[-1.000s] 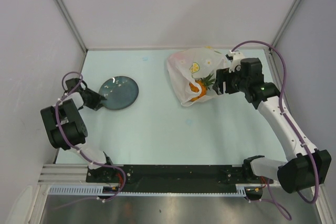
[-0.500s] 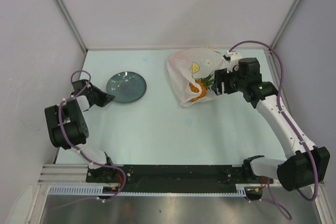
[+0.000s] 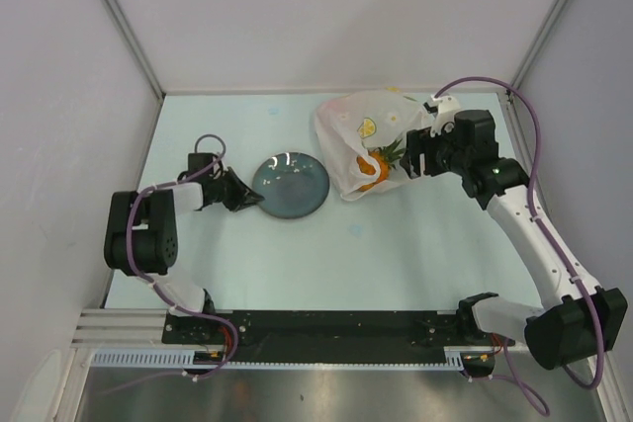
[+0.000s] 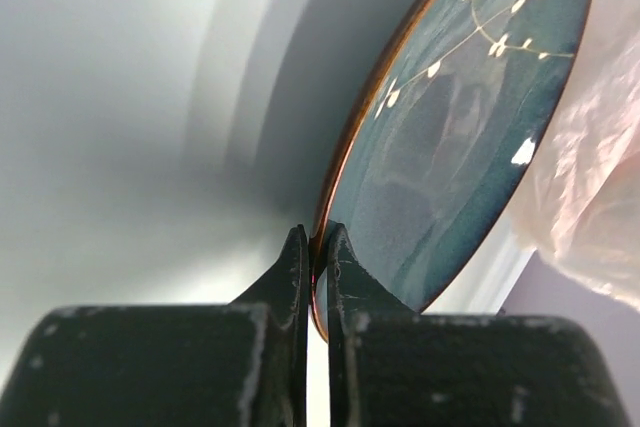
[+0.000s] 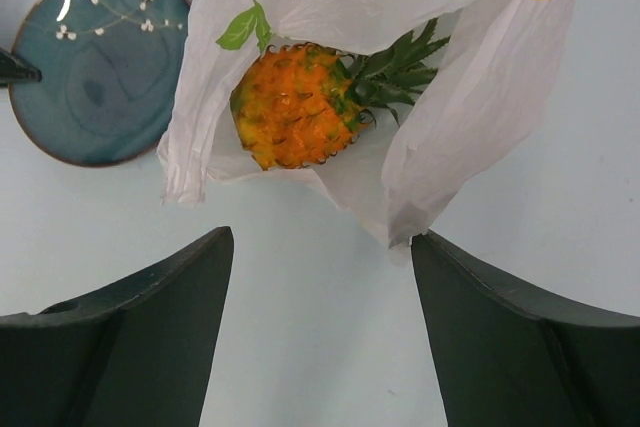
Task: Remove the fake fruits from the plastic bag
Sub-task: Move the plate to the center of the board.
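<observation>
On desk [image 3: 297, 254], left side: left claw [image 3: 251, 197], jaws pinched narrow on the left rim of a plate [image 3: 292, 185]; plate dark blue, thin coppery edge, pale sprig pattern on the glaze. Centre-right, just beside the plate: plastic bag [image 3: 358, 126], crinkled translucent white, printed with citrus slices and a green leaf, lying on the desk with its opening facing the right claw; pineapple [image 5: 295, 112], orange, in the bag's mouth, partly uncovered, spiky green crown toward the right claw. Right side: right claw [image 5: 320, 237], fingers spread wide, holding nothing, just before the bag's opening.
</observation>
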Motion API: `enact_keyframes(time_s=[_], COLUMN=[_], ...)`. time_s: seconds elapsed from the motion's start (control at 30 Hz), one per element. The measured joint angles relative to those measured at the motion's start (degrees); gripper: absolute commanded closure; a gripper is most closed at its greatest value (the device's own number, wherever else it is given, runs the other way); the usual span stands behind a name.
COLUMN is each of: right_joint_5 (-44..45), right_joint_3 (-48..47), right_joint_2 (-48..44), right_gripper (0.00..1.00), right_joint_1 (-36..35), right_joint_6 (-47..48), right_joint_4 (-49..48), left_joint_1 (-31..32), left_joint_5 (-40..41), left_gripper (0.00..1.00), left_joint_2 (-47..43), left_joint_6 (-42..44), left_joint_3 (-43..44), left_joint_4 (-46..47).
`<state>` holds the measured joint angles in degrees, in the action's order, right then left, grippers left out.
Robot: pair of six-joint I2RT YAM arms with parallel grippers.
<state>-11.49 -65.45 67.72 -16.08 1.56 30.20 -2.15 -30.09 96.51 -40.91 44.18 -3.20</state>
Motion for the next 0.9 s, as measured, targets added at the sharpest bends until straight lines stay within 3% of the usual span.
enact_keyframes(time_s=[0.27, 0.6, 0.7, 0.9], right_joint_5=[-0.11, -2.29, -3.04, -3.41], right_joint_3=[0.00, 0.00, 0.00, 0.00], right_joint_2=[-0.81, -0.81, -0.81, -0.94], right_gripper=[0.24, 0.24, 0.24, 0.24], right_joint_1=[0.00, 0.07, 0.31, 1.14], right_joint_6=[-0.11, -0.52, -0.55, -0.70], right_joint_4=[-0.02, 0.00, 0.00, 0.07], left_joint_1=[8.17, 30.40, 37.48, 41.44], left_joint_5=[-0.59, -3.58, -5.81, -11.37], left_gripper=[1.00, 1.00, 1.00, 1.00], left_joint_2=[-0.46, -3.80, -0.94, 8.87], left_joint_6=[2.49, 4.11, 5.05, 7.82], left_joint_3=[-0.96, -7.54, -4.76, 6.84], left_joint_4=[0.09, 5.55, 4.81, -0.68])
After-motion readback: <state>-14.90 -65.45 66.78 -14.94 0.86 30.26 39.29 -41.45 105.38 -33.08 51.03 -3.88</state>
